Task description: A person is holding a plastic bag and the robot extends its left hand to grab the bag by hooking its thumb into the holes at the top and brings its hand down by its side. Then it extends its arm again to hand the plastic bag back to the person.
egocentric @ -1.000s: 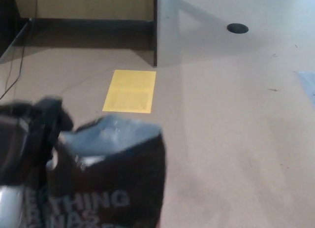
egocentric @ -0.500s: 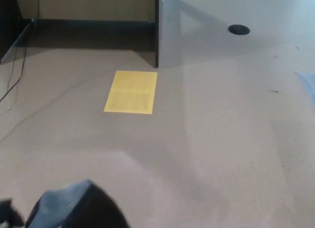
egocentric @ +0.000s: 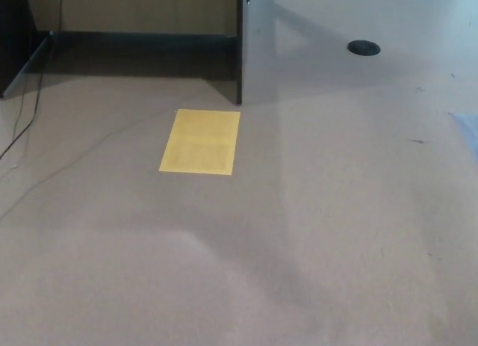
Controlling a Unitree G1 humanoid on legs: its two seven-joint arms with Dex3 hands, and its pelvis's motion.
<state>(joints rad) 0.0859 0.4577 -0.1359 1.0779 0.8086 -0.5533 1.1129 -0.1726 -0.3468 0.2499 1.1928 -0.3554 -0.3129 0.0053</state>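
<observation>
Bare brown floor [egocentric: 351,234] with a yellow sheet [egocentric: 200,142] fills the view; neither hand nor the bag shows, so their relation and the hands' state cannot be told.

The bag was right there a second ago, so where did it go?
The dark bag and the robot's left hand holding it sank toward the bottom left corner and have now dropped out of view entirely; neither hand shows. Whether the hand kept hold of it cannot be seen. The yellow sheet on the floor, the thin cable and the dark round spot stayed put.
</observation>
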